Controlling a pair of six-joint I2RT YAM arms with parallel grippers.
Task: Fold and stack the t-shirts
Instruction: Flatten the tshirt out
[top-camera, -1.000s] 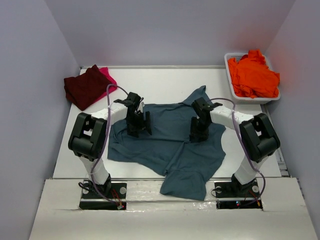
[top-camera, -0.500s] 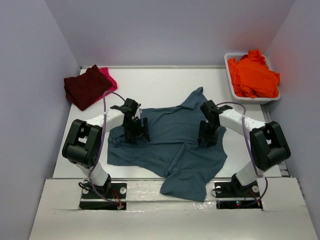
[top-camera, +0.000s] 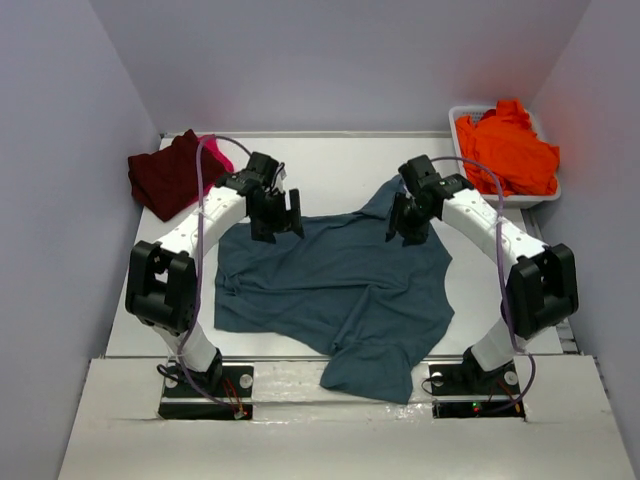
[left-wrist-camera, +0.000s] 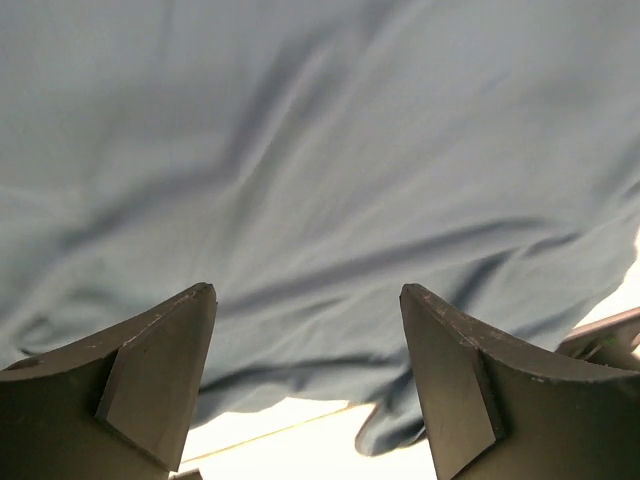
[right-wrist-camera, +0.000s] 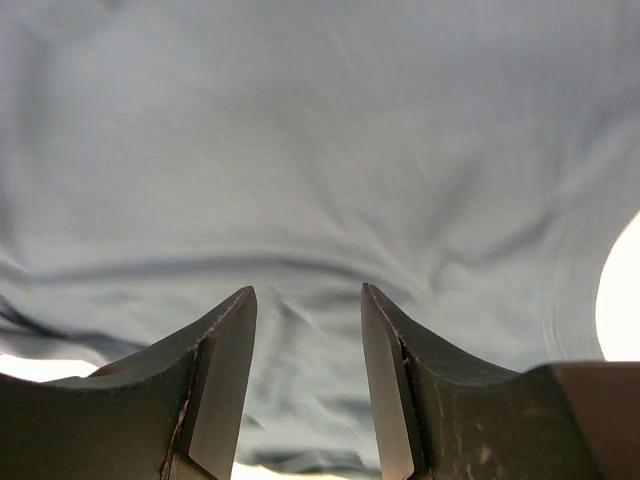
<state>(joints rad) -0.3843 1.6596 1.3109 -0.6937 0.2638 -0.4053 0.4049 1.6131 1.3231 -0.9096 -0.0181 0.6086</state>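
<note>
Top external: slate teal-blue shirt (top-camera: 340, 290) lies spread and wrinkled mid-worktop (top-camera: 330, 160), its near part draped over the near edge. Left end effector (top-camera: 275, 215) sits over the shirt's far-left edge, fingers wide apart, nothing held. Right end effector (top-camera: 408, 222) is over the far-right sleeve, narrower gap, empty. Maroon shirt (top-camera: 170, 172) on pink shirt (top-camera: 215, 152) far left; orange shirt (top-camera: 505, 150) in white tub (top-camera: 500, 198) far right.
</note>
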